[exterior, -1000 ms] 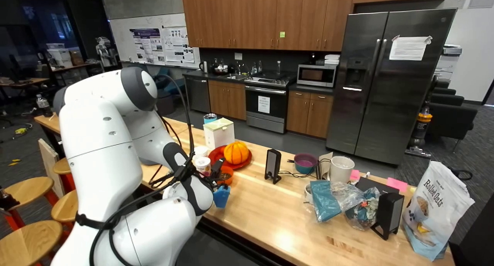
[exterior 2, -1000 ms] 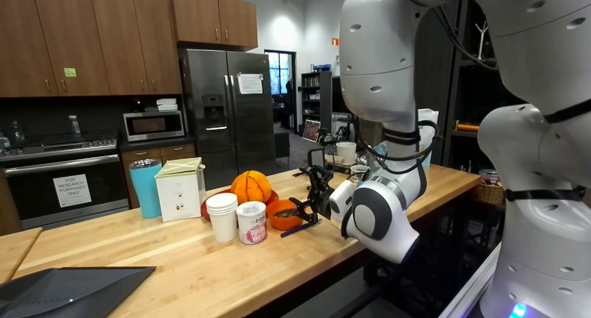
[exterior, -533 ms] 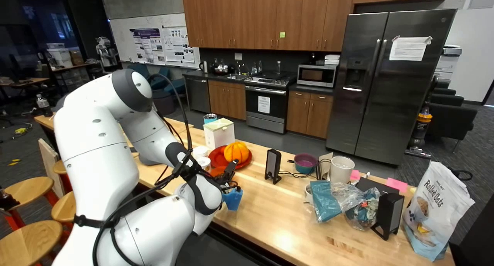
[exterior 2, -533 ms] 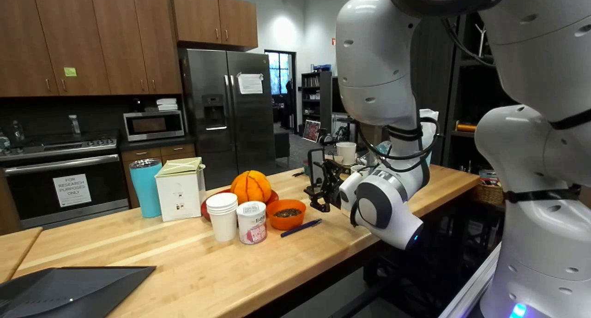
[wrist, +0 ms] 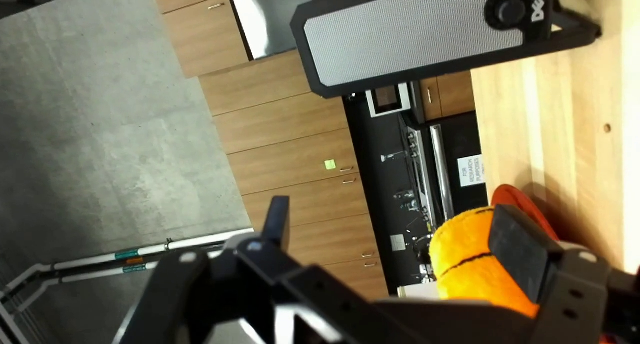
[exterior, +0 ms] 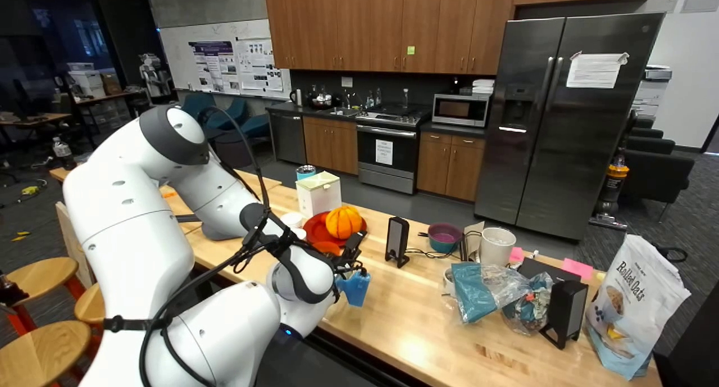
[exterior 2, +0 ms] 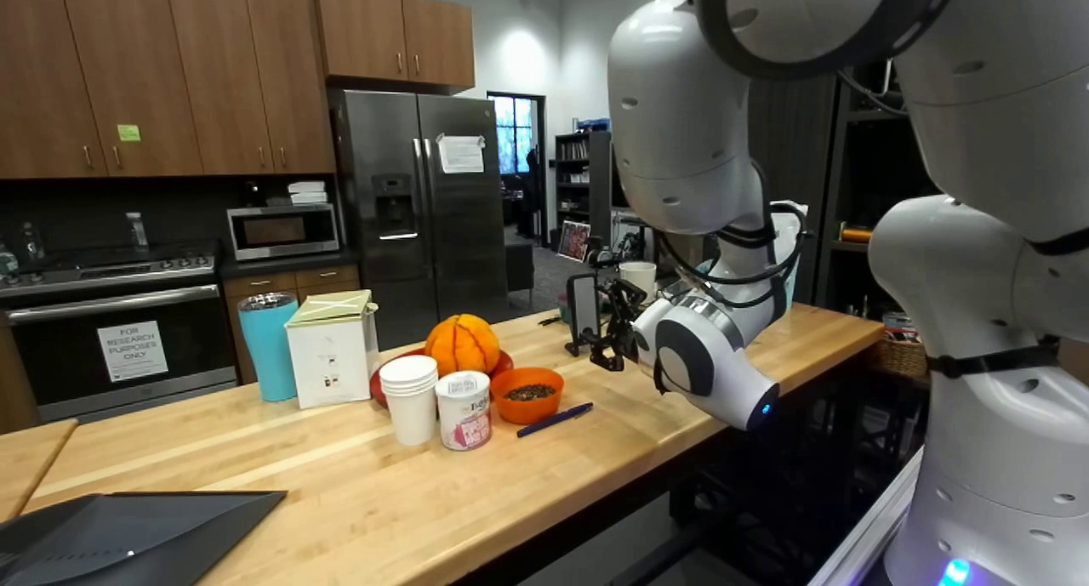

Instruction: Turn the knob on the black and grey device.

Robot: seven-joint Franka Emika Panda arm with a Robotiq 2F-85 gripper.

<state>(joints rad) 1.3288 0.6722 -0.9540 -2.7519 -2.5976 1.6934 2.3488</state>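
Observation:
The black and grey device is a narrow upright speaker (exterior: 397, 240) standing on the wooden table. It also shows in an exterior view (exterior 2: 584, 308), close to the gripper, and at the top of the turned wrist view (wrist: 415, 34). Its round black knob (wrist: 511, 10) sits low on the front, beside a DELL logo. My gripper (wrist: 400, 236) is open, with nothing between its wide-apart fingers. It hangs above the table on the arm's side of the speaker, apart from it, in one exterior view; in the other the fingers overlap it. In the wrist view the knob lies off to one side of the fingers.
An orange plush pumpkin (exterior: 344, 222) on a red plate (exterior: 316, 225) and an orange bowl (exterior 2: 527, 396) stand near the gripper. A pen (exterior 2: 555, 419) lies beside the bowl. A purple-teal pot (exterior: 444, 238) and a second speaker (exterior: 566, 313) stand farther along the table.
My gripper has moved from beside the orange bowl along the table toward the speaker. The bowl and pen show more fully now. The objects on the table have not moved.

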